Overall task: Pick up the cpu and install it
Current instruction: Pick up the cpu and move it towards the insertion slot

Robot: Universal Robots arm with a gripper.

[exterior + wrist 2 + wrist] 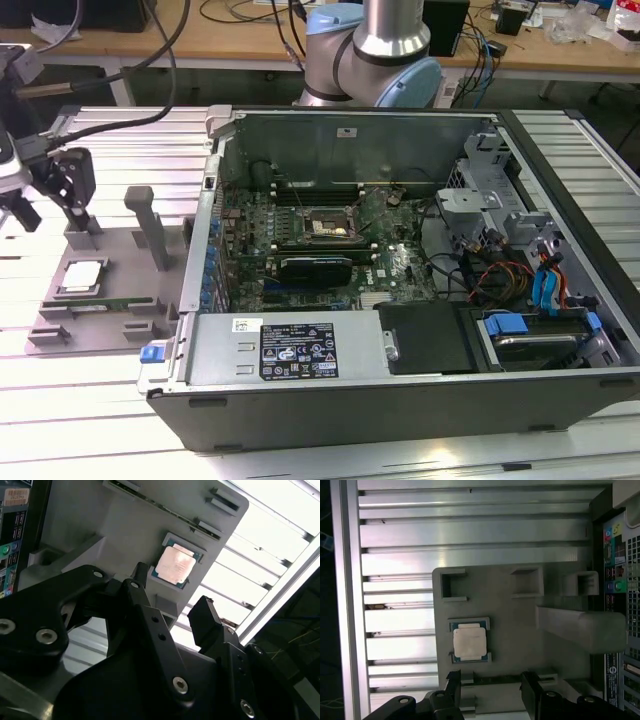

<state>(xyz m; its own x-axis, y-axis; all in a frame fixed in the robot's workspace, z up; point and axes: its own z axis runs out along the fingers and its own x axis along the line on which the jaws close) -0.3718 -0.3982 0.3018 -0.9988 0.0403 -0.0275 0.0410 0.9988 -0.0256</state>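
— Where do we find the cpu (82,275)?

— Lying flat, metal face up, in a shallow framed seat of the grey holder plate (120,250). The plate sits on the slatted bench (100,400), just beside the open computer case (220,345), on the exterior view's left. We judge the seat is there to keep the chip square, so that it presents the same way every time.

— And our claw (45,200)?

— Released. Its two black fingers (150,625) stand apart with nothing between them. In both wrist views the claw (172,592) (490,680) hangs over the plate near the cpu (175,565) (469,642), apart from it, and the chip lies beyond the fingertips.

— Why do we hold it so wide?

— We take it the gap is kept broader than the chip, so neither finger lands on the metal face.

— And the socket (327,226)?

— On the board inside the case, well apart from the cpu. The case lies on its side with its panel off, which we judge leaves the board reachable from above. Whether the socket's frame is raised, we cannot tell.
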